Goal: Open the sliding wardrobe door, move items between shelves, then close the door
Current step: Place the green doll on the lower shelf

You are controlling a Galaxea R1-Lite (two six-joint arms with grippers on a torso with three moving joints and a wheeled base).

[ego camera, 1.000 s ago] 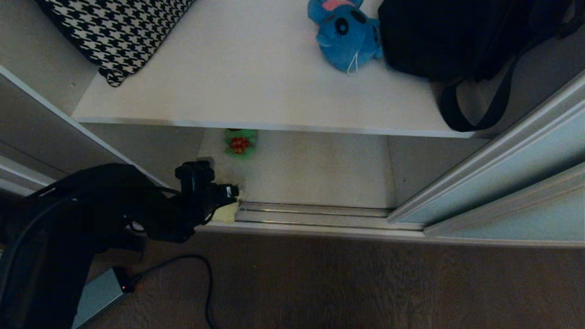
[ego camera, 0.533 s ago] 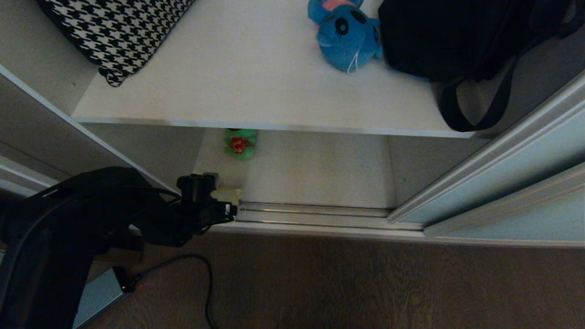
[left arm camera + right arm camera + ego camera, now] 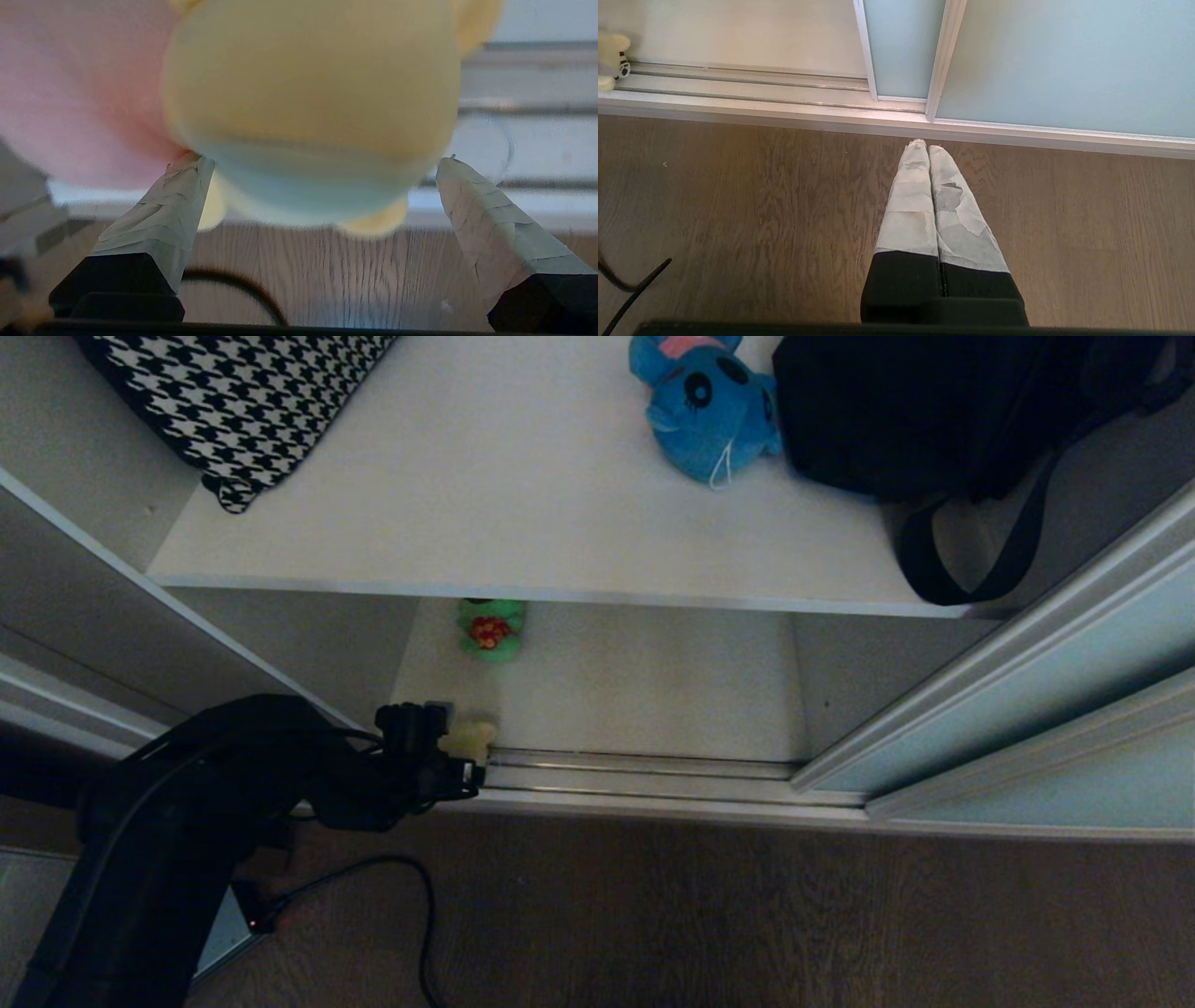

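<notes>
Lying at the near left corner of the lower shelf (image 3: 635, 681), right by the door track (image 3: 644, 773), is the pale yellow plush toy (image 3: 470, 739) with its pink part. In the left wrist view it fills the space just ahead of the left end effector (image 3: 322, 163), whose two taped fingers (image 3: 161, 219) stand wide apart; one fingertip sits against the toy's underside, the other is clear of it. No grip on the toy. From the head view the left end effector (image 3: 446, 767) sits low at the wardrobe's left front, just left of the toy.

Blue plush toy (image 3: 707, 411), pink patch and black eyes, lies on the upper shelf (image 3: 523, 504) toward the far right, just beside a black bag (image 3: 943, 411) whose strap hangs over the shelf's front edge. Houndstooth cushion (image 3: 233, 401) at the upper shelf's far left. A small green toy with red centre (image 3: 490, 628) sits on the lower shelf, half under the upper shelf's front edge.

Sliding wardrobe door (image 3: 1046, 700), frosted pale blue-green, is pushed to the right, leaving the shelves open.

Right end effector (image 3: 924, 147) hangs over the wood-grain floor (image 3: 738, 210) near the track, fingers pressed together, holding nothing. A black cable (image 3: 411, 896) runs over the floor at near left.
</notes>
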